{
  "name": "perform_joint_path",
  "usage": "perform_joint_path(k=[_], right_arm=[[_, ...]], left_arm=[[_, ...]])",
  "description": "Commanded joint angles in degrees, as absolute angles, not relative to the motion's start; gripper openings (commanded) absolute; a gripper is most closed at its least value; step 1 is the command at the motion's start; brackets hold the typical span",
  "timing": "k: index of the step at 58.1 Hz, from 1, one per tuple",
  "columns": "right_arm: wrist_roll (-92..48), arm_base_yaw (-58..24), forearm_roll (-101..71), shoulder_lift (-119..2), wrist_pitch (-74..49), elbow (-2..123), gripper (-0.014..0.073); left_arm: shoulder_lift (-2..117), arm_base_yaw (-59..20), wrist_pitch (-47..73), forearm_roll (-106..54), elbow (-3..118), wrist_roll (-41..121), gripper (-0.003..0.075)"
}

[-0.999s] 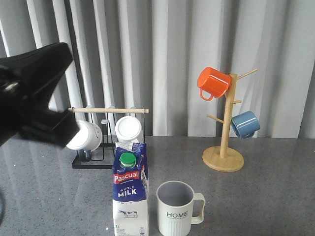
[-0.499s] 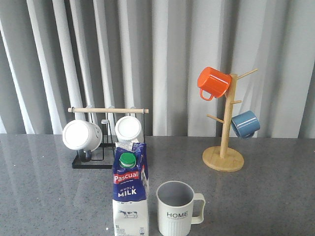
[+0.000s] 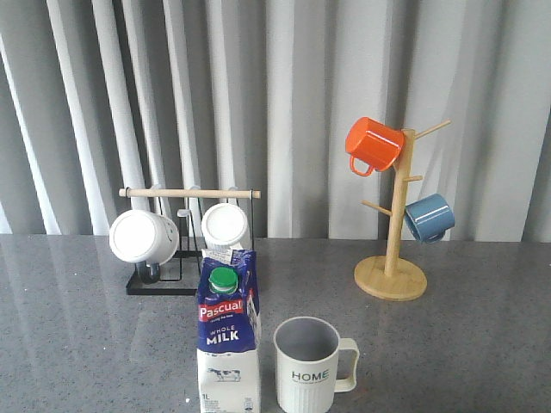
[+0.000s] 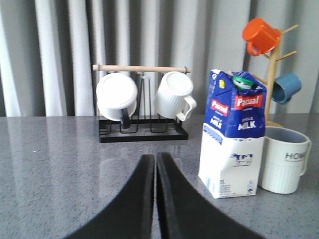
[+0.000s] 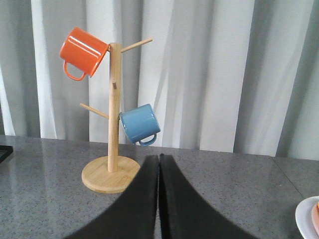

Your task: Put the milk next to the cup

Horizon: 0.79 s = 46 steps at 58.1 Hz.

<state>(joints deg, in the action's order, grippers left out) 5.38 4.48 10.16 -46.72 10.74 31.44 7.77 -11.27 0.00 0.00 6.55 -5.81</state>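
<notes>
Two pincers: left pincer [image 4: 156,164] clenched on nothing, fingers pressed together above the surface, well short of the milk; right pincer [image 5: 159,167] likewise clenched and holding nothing.
Surface [image 3: 77,327]: grey speckled, curtain [image 3: 301,103] behind.
Tree [image 3: 392,258]: wooden, at right rear, holding an orange mug [image 3: 373,144] and a blue mug [image 3: 429,217].
Rack [image 3: 185,245]: black, at left rear, with two white mugs [image 3: 143,237].
Milk [image 3: 228,340]: upright at the front edge, green cap on, just left of the cup, a narrow gap between them.
Cup [image 3: 308,366]: upright, "HOME" facing front, handle pointing right.
</notes>
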Motion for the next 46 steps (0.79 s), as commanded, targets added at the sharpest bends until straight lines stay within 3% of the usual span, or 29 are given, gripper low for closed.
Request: perform_joint_path(k=[1, 21, 46], right_arm=[[5.18, 4.83, 10.32, -46.39, 14.78, 33.21, -0.0009], [5.18, 4.83, 10.32, -46.39, 14.76, 33.21, -0.0009], [5.18, 4.83, 10.32, -46.39, 14.59, 33.21, -0.0009]], left_arm=[[5.65, -8.58, -3.59, 0.0, 5.61, -7.35, -0.0007], [-1.46, 1.5, -1.26, 3.61, -0.44, -7.29, -0.0007], [-1.46, 1.65, 0.4, 6.26, -0.51, -7.34, -0.0007]])
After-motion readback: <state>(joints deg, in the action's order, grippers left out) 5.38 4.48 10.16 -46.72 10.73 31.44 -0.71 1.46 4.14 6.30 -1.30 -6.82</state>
